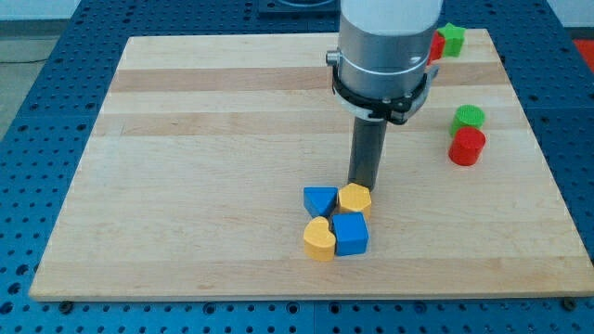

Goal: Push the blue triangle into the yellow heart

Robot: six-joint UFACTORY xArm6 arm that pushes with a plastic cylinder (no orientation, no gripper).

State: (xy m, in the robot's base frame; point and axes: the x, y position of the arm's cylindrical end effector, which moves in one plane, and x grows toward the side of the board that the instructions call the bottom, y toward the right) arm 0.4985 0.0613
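Note:
The blue triangle (319, 200) lies near the board's bottom middle. The yellow heart (318, 238) sits just below it, touching or nearly touching it. A yellow pentagon-like block (355, 198) sits right of the triangle, touching it. A blue cube (351, 233) sits right of the heart. My tip (360, 185) is at the upper edge of the yellow pentagon block, up and to the right of the blue triangle.
A green round block (469, 116) and a red round block (467, 147) stand at the view's right. A green block (452, 39) and a partly hidden red block (435, 46) are at the top right behind the arm. The wooden board (186, 139) rests on a blue perforated table.

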